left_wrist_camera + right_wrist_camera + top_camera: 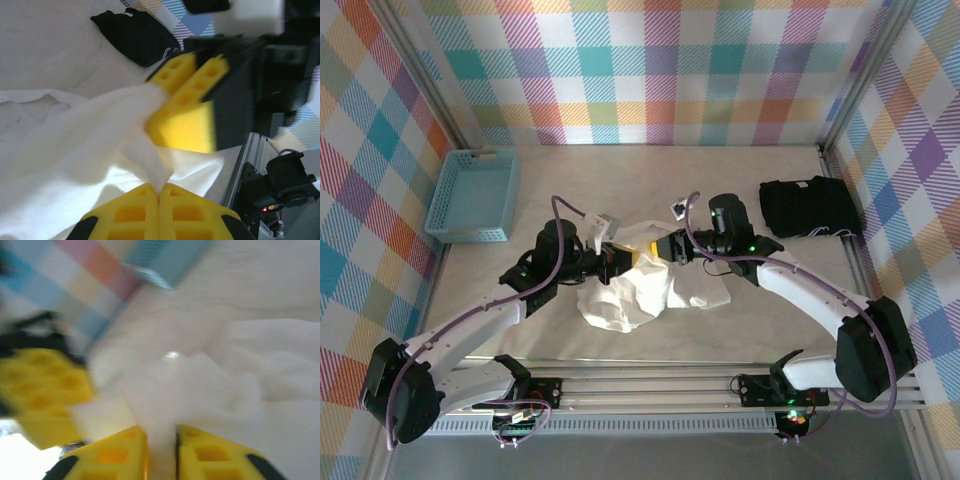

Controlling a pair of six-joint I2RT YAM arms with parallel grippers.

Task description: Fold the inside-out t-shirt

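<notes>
Inside-out t-shirt [625, 298]: white, crumpled heap, front-centre of table [740, 170], btwn arms. Left gripper [159, 197]: jaws closed, pinching shirt fabric. Right gripper [161, 442]: partly open around a shirt fold, just beside left. Black garment [810, 207] at right; blue basket [475, 193] at left.
</notes>
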